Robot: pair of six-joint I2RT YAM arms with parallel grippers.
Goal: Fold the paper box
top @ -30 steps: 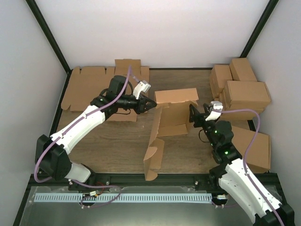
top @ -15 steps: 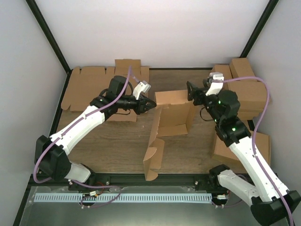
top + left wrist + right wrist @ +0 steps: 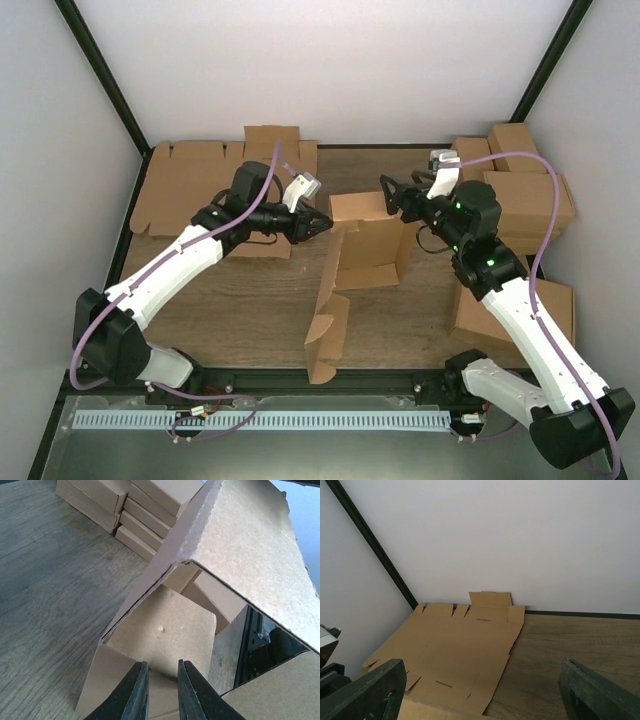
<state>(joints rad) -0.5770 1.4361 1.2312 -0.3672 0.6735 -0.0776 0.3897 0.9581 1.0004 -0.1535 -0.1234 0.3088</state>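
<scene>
The paper box (image 3: 365,245) stands half-folded at mid-table, its back panel upright and a long flap (image 3: 325,335) trailing toward the near edge. My left gripper (image 3: 323,226) is at the box's left wall. In the left wrist view its fingers (image 3: 141,692) show only a narrow gap with nothing between them, just in front of an inner panel (image 3: 165,635). My right gripper (image 3: 393,197) hovers wide open and empty at the upright panel's top right corner. In the right wrist view (image 3: 482,700) only a strip of the box's edge (image 3: 435,714) shows.
A bundle of flat notched cardboard sheets (image 3: 200,190) lies at the back left, also in the right wrist view (image 3: 455,650). Stacked brown cartons (image 3: 515,190) fill the back right, seen too in the left wrist view (image 3: 135,505). Another carton (image 3: 525,305) sits by the right arm.
My right arm has lifted from the box's right side and swung back and left to its upper back corner. The left arm and the box have stayed put.
</scene>
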